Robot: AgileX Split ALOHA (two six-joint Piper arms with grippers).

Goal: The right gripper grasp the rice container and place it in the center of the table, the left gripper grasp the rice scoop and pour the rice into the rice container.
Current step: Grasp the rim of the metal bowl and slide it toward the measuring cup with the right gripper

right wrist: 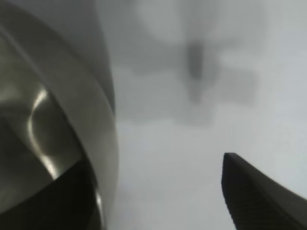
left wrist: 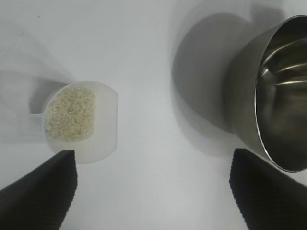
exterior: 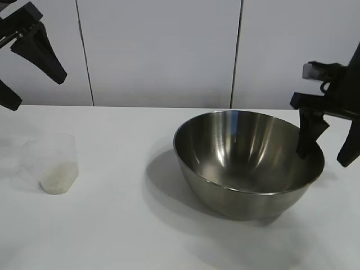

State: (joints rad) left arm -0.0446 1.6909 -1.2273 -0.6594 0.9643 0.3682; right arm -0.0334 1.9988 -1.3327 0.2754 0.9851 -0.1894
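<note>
The rice container (exterior: 247, 163), a wide shiny steel bowl, stands on the white table (exterior: 124, 225) right of the middle. My right gripper (exterior: 324, 158) is open astride its right rim, one finger inside the bowl and one outside, neither pressing the wall (right wrist: 48, 120). The rice scoop (exterior: 55, 163), a clear plastic cup, stands upright at the table's left with rice (exterior: 58, 179) in its bottom. My left gripper (exterior: 38, 91) hangs open, high above the table, nearer the front than the scoop. In the left wrist view the scoop (left wrist: 81, 122) and its rice (left wrist: 69, 112) lie beyond one finger, the bowl (left wrist: 283, 96) beyond the other.
A white panelled wall (exterior: 157, 50) rises behind the table's far edge. Bare tabletop (exterior: 121, 163) lies between scoop and bowl and along the front.
</note>
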